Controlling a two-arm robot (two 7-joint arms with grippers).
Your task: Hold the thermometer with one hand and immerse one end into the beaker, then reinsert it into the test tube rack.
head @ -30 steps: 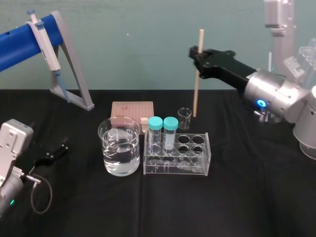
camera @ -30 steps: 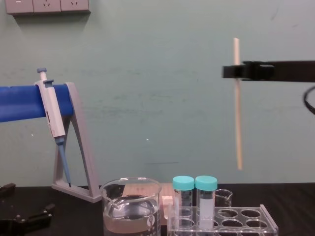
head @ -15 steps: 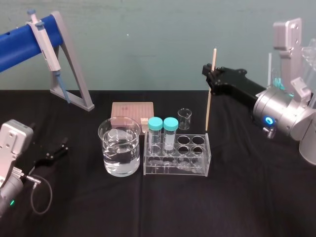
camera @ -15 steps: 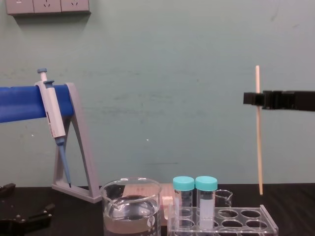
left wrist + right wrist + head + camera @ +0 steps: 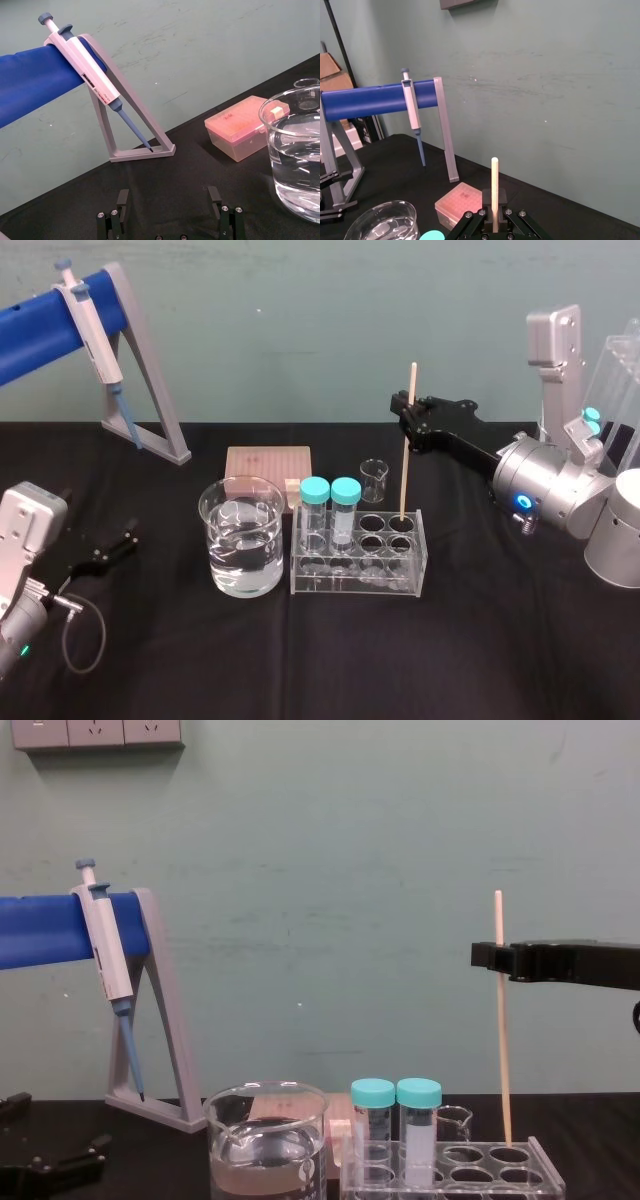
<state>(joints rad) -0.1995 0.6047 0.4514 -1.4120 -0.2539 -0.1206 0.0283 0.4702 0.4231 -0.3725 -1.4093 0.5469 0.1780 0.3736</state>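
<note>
My right gripper is shut on the thermometer, a thin pale rod held upright, gripped near its upper third. In the chest view the thermometer hangs from the right gripper with its lower end at the mouth of the far right hole of the clear test tube rack. The test tube rack stands mid-table, just right of the large water-filled beaker. In the right wrist view the rod stands between the fingers. My left gripper rests open at the table's left.
Two teal-capped tubes stand in the rack's left holes. Behind the rack are a small glass beaker and a pink tip box. A grey-and-blue stand with a pipette is at the back left.
My right gripper has come down from higher up with the thermometer, swinging right and then back left, bringing its lower end from above the table down to the rack's far right hole. The left arm has not moved.
</note>
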